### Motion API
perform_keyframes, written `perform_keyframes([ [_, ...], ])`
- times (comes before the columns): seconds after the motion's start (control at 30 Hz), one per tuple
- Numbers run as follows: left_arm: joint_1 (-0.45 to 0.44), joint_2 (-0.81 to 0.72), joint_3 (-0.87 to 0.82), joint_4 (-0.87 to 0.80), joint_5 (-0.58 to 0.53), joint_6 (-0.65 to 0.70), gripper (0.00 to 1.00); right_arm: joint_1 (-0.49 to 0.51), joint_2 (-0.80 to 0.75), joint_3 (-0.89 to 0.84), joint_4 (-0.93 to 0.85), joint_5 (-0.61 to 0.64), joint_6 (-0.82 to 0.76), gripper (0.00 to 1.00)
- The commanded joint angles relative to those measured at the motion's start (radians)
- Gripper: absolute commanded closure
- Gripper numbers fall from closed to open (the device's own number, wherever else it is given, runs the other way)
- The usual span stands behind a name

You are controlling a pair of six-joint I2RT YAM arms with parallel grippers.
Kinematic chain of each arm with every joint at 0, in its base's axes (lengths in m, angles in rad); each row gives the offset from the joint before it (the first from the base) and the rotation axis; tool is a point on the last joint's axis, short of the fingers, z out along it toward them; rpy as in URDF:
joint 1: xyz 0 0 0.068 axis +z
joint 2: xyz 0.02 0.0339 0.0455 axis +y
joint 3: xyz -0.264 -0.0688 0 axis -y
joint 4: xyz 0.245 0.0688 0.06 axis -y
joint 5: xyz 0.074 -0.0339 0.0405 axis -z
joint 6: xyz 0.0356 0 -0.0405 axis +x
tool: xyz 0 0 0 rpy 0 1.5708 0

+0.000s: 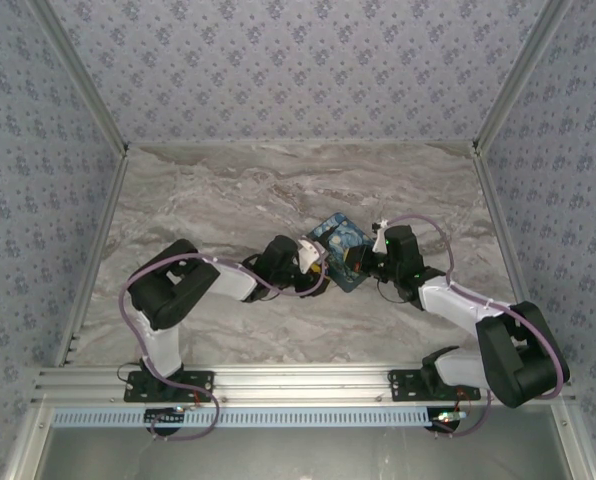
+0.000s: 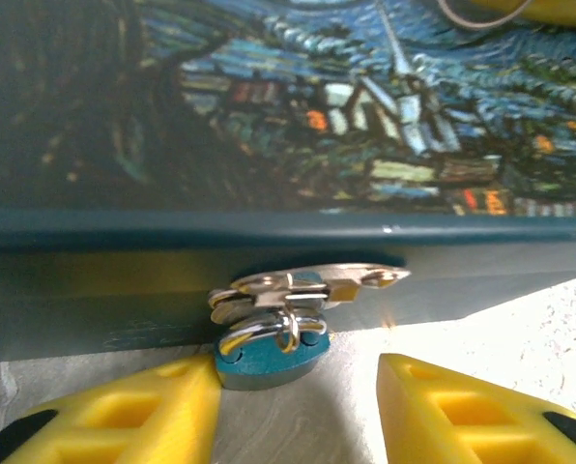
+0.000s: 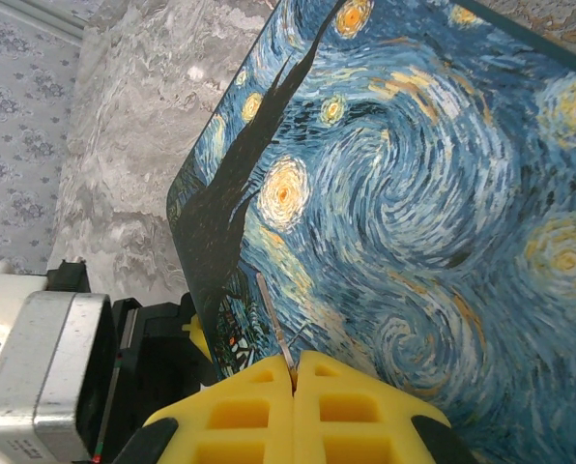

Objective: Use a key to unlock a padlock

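Right hand point(image 3: 294, 365): its two yellow fingers point(image 3: 240, 416) are pressed together and clamped on the key.
Key point(image 3: 273, 314): a thin grey sliver seen edge-on, sticking out past the fingertips. It is held over the blue part of the lid point(image 3: 414, 193), and whether its tip touches the print cannot be told.
Left hand point(image 2: 298, 401): its fingers are spread apart, holding nothing. It sits low over the table and faces the front wall of the box.
Padlock point(image 2: 269, 358): its small teal body sits in the gap between the left hand's fingers. It rests against the tip of one finger and is well clear of the other.
Shackle point(image 2: 269, 333): silvery, threaded through the metal hasp point(image 2: 317, 282) on the box's front wall, with the padlock body hanging just below, down at the table surface.
Box point(image 1: 340, 240): blue-and-yellow starry print, lid down. It lies near the middle of the table, slightly toward the right edge, with the left hand at its front wall and the right hand over its lid.
Table point(image 1: 228, 190): grey marbled surface.
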Motion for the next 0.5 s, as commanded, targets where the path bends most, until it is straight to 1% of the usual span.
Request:
perform_keyframes([
  [0.0, -0.006, 0.024, 0.026, 0.028, -0.024, 0.014, 0.58, 0.002, 0.007, -0.036, -0.151, 0.053, -0.021, 1.0],
  [0.17, -0.005, 0.031, 0.028, 0.033, -0.049, 0.007, 0.64, 0.002, 0.006, -0.036, -0.151, 0.053, -0.021, 1.0],
  [0.47, -0.006, 0.026, 0.041, 0.03, -0.044, -0.006, 0.72, 0.003, -0.015, -0.041, -0.152, 0.058, -0.019, 1.0],
])
